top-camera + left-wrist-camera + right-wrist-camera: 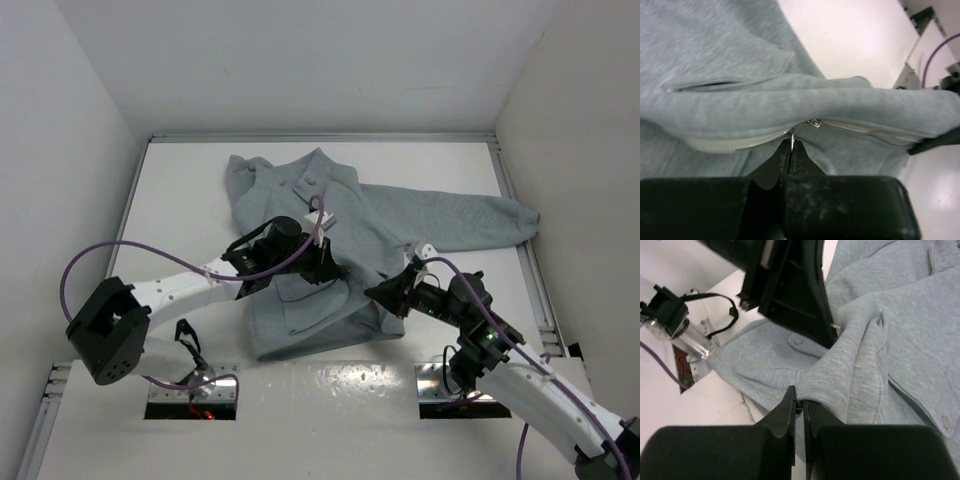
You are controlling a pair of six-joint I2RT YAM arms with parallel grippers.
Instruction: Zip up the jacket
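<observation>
The light grey jacket (380, 225) lies crumpled in the middle of the white table, one sleeve stretched right. My left gripper (335, 268) sits over the jacket's front; in the left wrist view it (791, 142) is shut on the thin metal zipper pull, with the zipper slider (813, 122) and the zipper teeth (735, 146) just above the fingertips. My right gripper (375, 292) is at the jacket's lower right hem; in the right wrist view it (800, 397) is shut on the ribbed hem edge (840, 377) and lifts it off the table.
White walls close the table (180, 200) on three sides. The left arm's black housing (790, 290) hangs close above the right gripper. A purple cable (130, 250) loops over the left arm. Two mounting plates (195, 390) sit at the near edge.
</observation>
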